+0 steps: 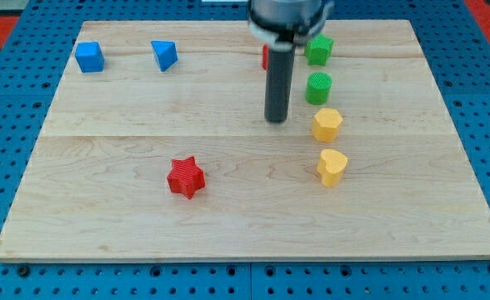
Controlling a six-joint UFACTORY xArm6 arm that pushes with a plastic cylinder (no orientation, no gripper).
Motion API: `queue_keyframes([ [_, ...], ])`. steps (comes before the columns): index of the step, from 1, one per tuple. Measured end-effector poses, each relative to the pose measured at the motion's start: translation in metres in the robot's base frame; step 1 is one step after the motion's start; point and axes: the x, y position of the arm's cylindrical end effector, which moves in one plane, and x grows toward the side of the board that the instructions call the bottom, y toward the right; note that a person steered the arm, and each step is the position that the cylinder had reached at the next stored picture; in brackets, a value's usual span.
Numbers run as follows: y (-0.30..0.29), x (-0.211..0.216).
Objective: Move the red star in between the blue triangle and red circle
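Note:
The red star (186, 177) lies on the wooden board at the lower left of centre. The blue triangle (165, 55) sits near the view's top left. The red circle (265, 57) is near the top centre, mostly hidden behind the rod, with only a sliver of red showing. My tip (277, 119) rests on the board right of centre, well to the upper right of the red star and below the red circle. It touches no block.
A blue cube (89, 57) sits at the top left. A green star (318, 49) and green cylinder (318, 87) stand right of the rod. A yellow hexagon (327, 124) and yellow heart (332, 166) lie below them. The board (103, 208) ends on blue pegboard.

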Motion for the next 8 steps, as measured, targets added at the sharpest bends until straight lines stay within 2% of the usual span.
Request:
queue_keyframes([
  [1, -0.020, 0.092],
  [2, -0.103, 0.132],
  [3, -0.127, 0.073],
  [4, -0.097, 0.042],
  [5, -0.062, 0.040],
  [6, -0.071, -0.010],
  [7, -0.105, -0.046],
  [8, -0.134, -0.027],
])
